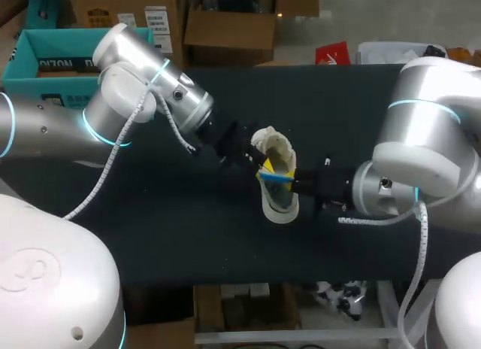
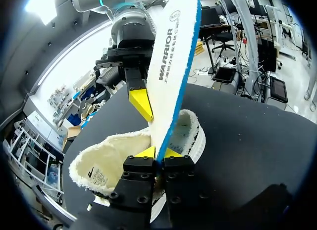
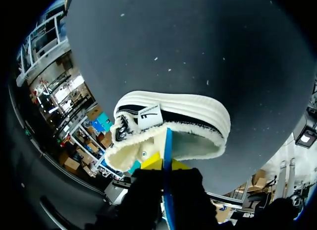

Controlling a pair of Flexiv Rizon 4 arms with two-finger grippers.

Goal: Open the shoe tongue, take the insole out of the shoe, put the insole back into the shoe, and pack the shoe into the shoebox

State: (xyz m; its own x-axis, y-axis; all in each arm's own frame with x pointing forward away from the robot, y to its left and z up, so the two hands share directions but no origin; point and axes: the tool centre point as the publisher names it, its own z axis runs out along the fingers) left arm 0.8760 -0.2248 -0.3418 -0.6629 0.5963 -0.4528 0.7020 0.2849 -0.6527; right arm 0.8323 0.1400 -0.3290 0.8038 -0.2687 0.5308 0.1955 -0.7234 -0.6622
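Note:
A cream fleece-lined shoe (image 1: pixel 279 204) lies on the black table, mid-table. Its white insole with a blue edge (image 1: pixel 276 177) stands partly out of the shoe's opening. My left gripper (image 1: pixel 259 162) is shut on one side edge of it, my right gripper (image 1: pixel 293 182) on the other. In the left wrist view the insole (image 2: pixel 173 56) rises from between my left gripper's tips (image 2: pixel 158 153), over the shoe (image 2: pixel 109 155); a yellow fingertip (image 2: pixel 140 103) of my right gripper presses its side. In the right wrist view the insole's blue edge (image 3: pixel 168 141) runs between my right gripper's tips (image 3: pixel 164 164), just above the shoe (image 3: pixel 198 116).
The teal shoebox (image 1: pixel 30 63) stands open at the table's far left corner, behind my left arm. Bare black tabletop (image 1: pixel 188 236) lies in front of and to both sides of the shoe.

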